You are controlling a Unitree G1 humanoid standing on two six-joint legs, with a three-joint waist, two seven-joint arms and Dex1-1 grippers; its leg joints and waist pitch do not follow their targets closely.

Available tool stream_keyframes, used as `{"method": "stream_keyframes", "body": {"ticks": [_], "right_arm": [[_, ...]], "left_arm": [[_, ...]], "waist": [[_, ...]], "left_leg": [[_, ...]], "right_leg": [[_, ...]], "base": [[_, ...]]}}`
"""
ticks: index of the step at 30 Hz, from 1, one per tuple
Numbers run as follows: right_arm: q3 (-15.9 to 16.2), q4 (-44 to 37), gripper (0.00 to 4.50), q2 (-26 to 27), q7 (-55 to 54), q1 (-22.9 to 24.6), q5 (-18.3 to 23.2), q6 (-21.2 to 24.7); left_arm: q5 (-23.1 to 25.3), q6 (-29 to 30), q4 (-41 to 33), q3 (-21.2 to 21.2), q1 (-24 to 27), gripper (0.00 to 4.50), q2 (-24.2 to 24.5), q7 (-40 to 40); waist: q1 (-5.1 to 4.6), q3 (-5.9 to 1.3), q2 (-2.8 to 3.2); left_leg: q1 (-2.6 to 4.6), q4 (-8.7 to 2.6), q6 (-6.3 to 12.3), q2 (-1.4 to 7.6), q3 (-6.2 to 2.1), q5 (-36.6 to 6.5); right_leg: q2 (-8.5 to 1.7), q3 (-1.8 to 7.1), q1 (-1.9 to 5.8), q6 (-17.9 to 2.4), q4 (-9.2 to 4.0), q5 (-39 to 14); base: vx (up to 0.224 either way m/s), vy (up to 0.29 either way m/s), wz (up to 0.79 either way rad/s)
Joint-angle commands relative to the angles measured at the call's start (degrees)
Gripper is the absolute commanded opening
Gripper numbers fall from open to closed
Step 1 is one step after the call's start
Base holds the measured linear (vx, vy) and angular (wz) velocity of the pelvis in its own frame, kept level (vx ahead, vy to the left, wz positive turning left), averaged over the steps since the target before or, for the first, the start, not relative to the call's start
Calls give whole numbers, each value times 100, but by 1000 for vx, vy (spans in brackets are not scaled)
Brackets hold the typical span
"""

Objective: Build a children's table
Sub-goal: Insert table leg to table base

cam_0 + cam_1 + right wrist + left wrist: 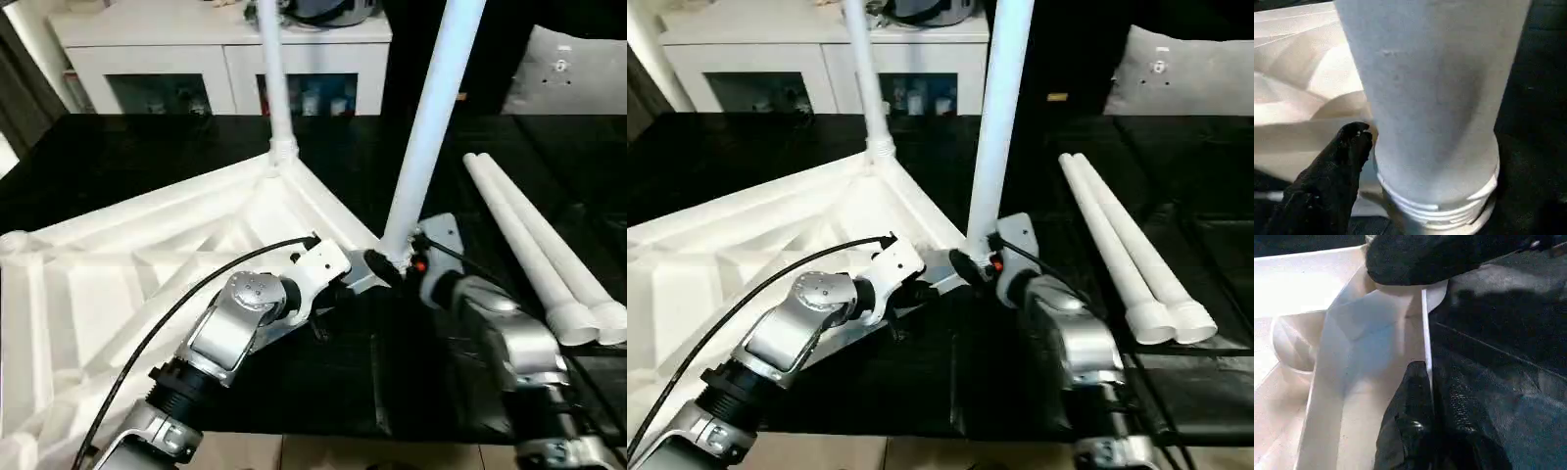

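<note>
Top: we see the white table top (118, 284) lying ribbed side up on the black surface (323, 382), filling the left and centre of the frame.
Far leg: one leg (275, 78) stands upright in the far corner socket, upper centre of the frame.
Near leg: a second leg (431, 127) rises, tilted a little to the right, from the top's near right corner at frame centre; in the right wrist view its threaded base (1440, 205) sits at the socket, and we cannot tell how far in it is.
Spare legs: two legs (534, 245) lie side by side on the black surface at the right of the frame, touching each other, wide ends toward us.
Left gripper: our left gripper (338, 279) is closed onto the thin rim (1426, 333) of the top beside the near leg's corner, one finger (1410, 421) on each face of it.
Right gripper: our right gripper (397, 262) is at the foot of the near leg; one black finger (1337, 166) lies against the leg's side, but we cannot tell whether it is clamped.
Background: a white cabinet (220, 59) with glass doors runs along the upper left.
</note>
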Motion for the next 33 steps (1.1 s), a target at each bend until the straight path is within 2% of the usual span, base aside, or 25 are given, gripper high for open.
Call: {"method": "stream_keyframes", "body": {"ticks": [1, 5, 9, 10, 11, 13, 15, 21, 23, 24, 28, 30, 33], "right_arm": [[34, -120, 429, -185, 424, 165, 162, 47], [12, -297, 445, -590, 999, 287, 238, -97], [-17, -465, 445, -1208, 1782, 401, 422, -281], [-29, -457, 445, -1336, 1926, 400, 445, -314], [-35, -446, 445, -1418, 2017, 397, 454, -337], [1, -346, 445, -1842, 2576, 384, 455, -528], [17, -264, 445, -2057, 2885, 345, 442, -640], [130, -167, 445, -2297, 3357, 238, 378, -1188], [268, -320, 445, -2379, 3714, 278, 467, -1325], [400, -439, 445, -2417, 4025, 324, 550, -1351], [520, -413, 445, -2394, 4220, 315, 548, -1416], [624, -235, 417, -2294, 4253, 221, 533, -1355], [633, -140, 399, -2272, 4289, 174, 566, -1301]], "left_arm": [[-14, -311, 2, 16, -235, 0, 141, -164], [-54, -499, 149, -14, -290, 0, 321, -406], [-89, -841, 341, -136, -336, 0, 597, -875], [-109, -887, 372, -153, -350, 0, 646, -989], [-125, -923, 393, -162, -358, 0, 679, -1070], [-158, -1271, 435, -310, -379, 0, 902, -1570], [-168, -1464, 461, -397, -391, 0, 1027, -1829], [-164, -1848, 588, -541, -439, 0, 1169, -2190], [-123, -2032, 655, -644, -474, 0, 1223, -2360], [-107, -2172, 696, -720, -504, 0, 1253, -2504], [-88, -2296, 744, -763, -533, 0, 1252, -2628], [-82, -2366, 765, -811, -557, 0, 1217, -2685], [-88, -2378, 774, -826, -569, 0, 1192, -2684]], "waist": [[35, -327, -44], [96, -333, -45], [155, -346, -7], [155, -344, -16], [162, -337, 10], [172, -339, -18], [193, -340, -18], [281, -354, -30], [297, -361, -33], [307, -360, -32], [336, -360, -26], [361, -364, -8], [383, -368, -19]], "left_leg": [[-47, -411, 594, 311, -119, -621], [-44, -397, 628, 315, -115, -542], [-50, -373, 747, 310, -122, -419], [-51, -366, 766, 311, -115, -416], [-56, -367, 785, 308, -119, -411], [-53, -364, 803, 311, -118, -449], [-47, -363, 831, 325, -118, -432], [-32, -348, 862, 349, -108, -343], [-39, -341, 916, 352, -108, -285], [-40, -336, 951, 351, -107, -273], [-32, -340, 945, 365, -107, -308], [-28, -341, 901, 368, -110, -294], [-22, -337, 861, 368, -102, -297]], "right_leg": [[-406, 277, 357, -1250, -423, -1136], [-409, 280, 356, -1248, -413, -1051], [-406, 270, 379, -1337, -376, -751], [-411, 274, 379, -1341, -380, -739], [-415, 268, 383, -1345, -383, -785], [-415, 257, 380, -1337, -400, -941], [-418, 263, 375, -1344, -386, -954], [-421, 260, 359, -1407, -355, -863], [-425, 261, 367, -1426, -334, -751], [-421, 257, 365, -1428, -331, -733], [-431, 256, 357, -1409, -343, -866], [-425, 258, 350, -1419, -337, -857], [-424, 263, 347, -1456, -332, -800]], "base": [[0, 0, 0], [0, 0, 0], [0, 0, 0], [0, 0, 0], [0, 0, 0], [0, 0, 0], [0, 0, 0], [0, 0, 0], [0, 0, 0], [0, 0, 0], [0, 0, 0], [0, 0, 0], [0, 0, 0]]}}
